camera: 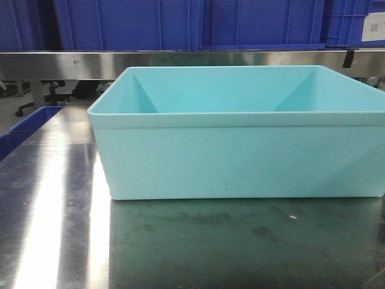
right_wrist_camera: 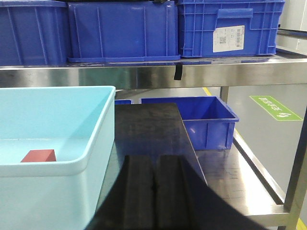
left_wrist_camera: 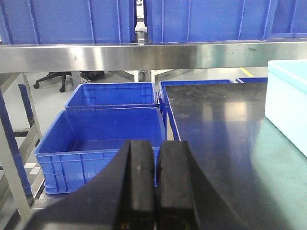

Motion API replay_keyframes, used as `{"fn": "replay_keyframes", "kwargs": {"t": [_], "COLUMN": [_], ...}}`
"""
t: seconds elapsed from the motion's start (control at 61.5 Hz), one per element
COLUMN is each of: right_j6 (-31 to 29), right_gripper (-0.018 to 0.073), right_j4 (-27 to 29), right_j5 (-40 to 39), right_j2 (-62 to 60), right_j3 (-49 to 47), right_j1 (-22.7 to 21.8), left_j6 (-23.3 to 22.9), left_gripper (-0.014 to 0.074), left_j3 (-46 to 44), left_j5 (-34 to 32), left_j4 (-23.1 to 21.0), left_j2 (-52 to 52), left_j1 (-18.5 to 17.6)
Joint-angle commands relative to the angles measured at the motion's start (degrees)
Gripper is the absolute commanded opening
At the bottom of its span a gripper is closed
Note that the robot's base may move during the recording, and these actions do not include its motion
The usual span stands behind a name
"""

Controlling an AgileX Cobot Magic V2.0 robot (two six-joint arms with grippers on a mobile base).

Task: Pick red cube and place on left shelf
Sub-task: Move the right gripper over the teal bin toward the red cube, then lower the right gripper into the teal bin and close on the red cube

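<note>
A red cube [right_wrist_camera: 38, 155] lies on the floor of a light turquoise bin [camera: 240, 156], seen only in the right wrist view, near the bin's front wall [right_wrist_camera: 48, 167]. The front view hides the cube behind the bin's wall. My right gripper [right_wrist_camera: 155, 165] is shut and empty, low over the steel table to the right of the bin. My left gripper [left_wrist_camera: 156, 153] is shut and empty, at the table's left edge, with the bin's corner [left_wrist_camera: 288, 100] far to its right. A steel shelf [camera: 180, 60] runs above and behind the bin.
Blue crates [camera: 198, 24] stand on the upper shelf [right_wrist_camera: 192, 72]. Open blue crates [left_wrist_camera: 105, 139] sit on a low metal shelf left of the table; another blue crate [right_wrist_camera: 206, 120] sits low at the right. The steel tabletop [camera: 180, 241] stretches in front of the bin.
</note>
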Motion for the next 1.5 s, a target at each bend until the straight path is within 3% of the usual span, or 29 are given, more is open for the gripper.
{"fn": "replay_keyframes", "kwargs": {"t": [0.0,0.26,0.488,0.699,0.813,1.024,1.187,1.301,1.48], "right_j6": [-0.32,-0.32,-0.32,-0.32,-0.38,-1.90,-1.90,-1.90,-1.90], "right_gripper": [0.0048,0.0048,0.0048,0.0048,0.0048,0.0050,0.0052,0.0145,0.0379], "right_j4": [-0.52,-0.47,-0.94,-0.89,-0.89,-0.89,-0.89,-0.89,-0.89], "right_j5": [-5.56,-10.18,4.41,16.00,22.67,37.37,42.60,43.34,43.48], "right_j2": [-1.20,-1.20,4.04,19.82,28.45,45.81,58.14,66.92,78.28], "right_j3": [-0.87,-1.87,-15.43,-33.14,-42.66,-62.05,-71.93,-75.49,-78.58], "right_j1": [-0.23,-0.29,-0.22,-0.11,3.17,13.76,19.87,21.75,22.00], "left_j6": [-0.05,-0.05,-0.05,-0.05,-0.05,-0.05,-0.05,-0.05,-0.05], "left_gripper": [0.0101,0.0101,0.0101,0.0101,0.0101,0.0101,0.0101,0.0101,0.0101], "left_j3": [1.32,1.32,1.32,1.32,1.32,1.32,1.32,1.32,1.32], "left_j5": [-5.03,-5.03,-5.03,-5.03,-5.03,-5.03,-5.03,-5.03,-5.03], "left_j4": [-0.22,-0.22,-0.22,-0.22,-0.22,-0.22,-0.22,-0.22,-0.22], "left_j2": [-0.85,-0.85,-0.85,-0.85,-0.85,-0.85,-0.85,-0.85,-0.85], "left_j1": [-0.25,-0.25,-0.25,-0.25,-0.25,-0.25,-0.25,-0.25,-0.25]}}
